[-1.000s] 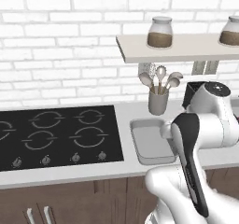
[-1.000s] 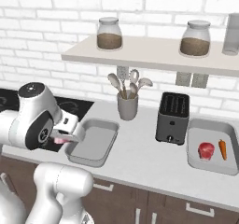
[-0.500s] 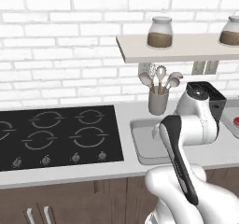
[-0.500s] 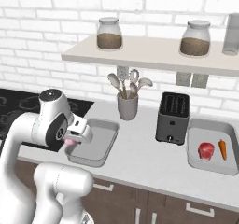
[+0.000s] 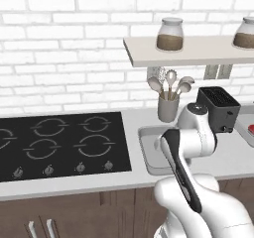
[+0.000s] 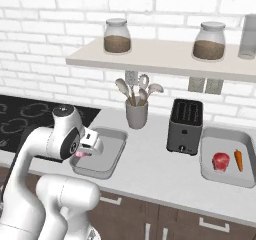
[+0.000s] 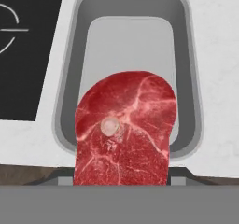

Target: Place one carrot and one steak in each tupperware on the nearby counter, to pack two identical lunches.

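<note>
1. End effector [image 6: 84, 153] is clenched on a steak [image 7: 123, 129]. In the hand view the red marbled meat sits between the fingers and covers most of the lower frame. In the right base view a pink edge of it shows under the hand.
2. The held steak hangs over the near end of the left tupperware [image 6: 111, 156]. That tray's floor is bare in the hand view [image 7: 128, 45]. I cannot tell if the meat touches the rim.
3. The left tupperware lies on the tabletop [image 6: 155, 171] just beside the black stovetop [image 5: 62, 140], between it and the toaster [image 6: 185, 126]. In the left base view the arm covers part of this tray [image 5: 149, 150].
4. The right tupperware [image 6: 220, 134] sits on the far side of the toaster. It holds a second steak [image 6: 221, 161] and a carrot [image 6: 239, 160] side by side, close together.
5. A grey utensil holder [image 6: 136, 114] with spoons stands by the brick wall behind the left tray.
6. Two lidded jars [image 6: 117, 36] [image 6: 208, 41] of brown contents stand on the wall shelf [image 6: 160, 59] above.
7. Dark cabinets [image 6: 170, 219] with silver handles run below the tabletop.
</note>
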